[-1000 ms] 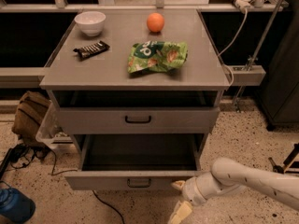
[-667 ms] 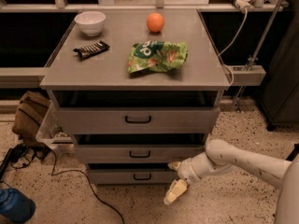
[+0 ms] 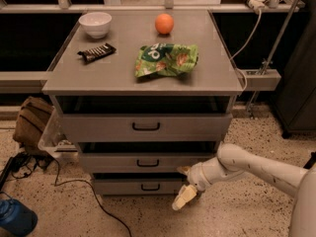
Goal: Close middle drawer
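The middle drawer is a short grey front with a small black bar handle, pushed in about level with the lowest drawer below it. The taller-fronted top drawer sits above. My gripper is at the end of the white arm, low and just right of the middle drawer's front, near its right end. One pale finger points down and left toward the floor.
On the cabinet top lie a white bowl, an orange, a green chip bag and a dark snack bar. A brown bag, cables and a blue object are on the floor at left.
The middle drawer went from pulled far out to pushed in. My gripper moved up and in toward the cabinet with it.
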Robot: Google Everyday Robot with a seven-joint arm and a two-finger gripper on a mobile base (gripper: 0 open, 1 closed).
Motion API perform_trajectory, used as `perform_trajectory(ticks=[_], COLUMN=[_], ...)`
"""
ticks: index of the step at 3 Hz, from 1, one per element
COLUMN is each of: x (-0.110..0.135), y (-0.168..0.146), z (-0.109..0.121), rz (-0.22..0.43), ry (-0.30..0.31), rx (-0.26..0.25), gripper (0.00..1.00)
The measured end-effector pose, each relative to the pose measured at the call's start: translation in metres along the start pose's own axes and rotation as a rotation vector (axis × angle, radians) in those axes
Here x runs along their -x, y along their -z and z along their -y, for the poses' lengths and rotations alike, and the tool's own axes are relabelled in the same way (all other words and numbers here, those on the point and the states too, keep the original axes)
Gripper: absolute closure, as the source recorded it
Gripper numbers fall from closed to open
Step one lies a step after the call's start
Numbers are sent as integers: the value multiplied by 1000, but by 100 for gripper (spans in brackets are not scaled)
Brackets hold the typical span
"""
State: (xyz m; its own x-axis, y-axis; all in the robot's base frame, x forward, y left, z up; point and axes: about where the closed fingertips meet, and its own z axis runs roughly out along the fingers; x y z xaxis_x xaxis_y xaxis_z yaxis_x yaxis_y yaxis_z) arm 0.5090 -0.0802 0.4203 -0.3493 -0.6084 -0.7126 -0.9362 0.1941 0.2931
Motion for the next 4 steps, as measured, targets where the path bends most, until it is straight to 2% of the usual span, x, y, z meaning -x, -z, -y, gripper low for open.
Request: perform_trajectory(ticks=[1,2,3,4], x=[-15,-33,-39,-17], y=[29,93,181,262], z=[-23,-65,-105,-146], rz=[0,5,23,35], ry=[-47,-119,-155,-138], rx=[-61,-207,-365,-491], gripper=[0,0,0,0])
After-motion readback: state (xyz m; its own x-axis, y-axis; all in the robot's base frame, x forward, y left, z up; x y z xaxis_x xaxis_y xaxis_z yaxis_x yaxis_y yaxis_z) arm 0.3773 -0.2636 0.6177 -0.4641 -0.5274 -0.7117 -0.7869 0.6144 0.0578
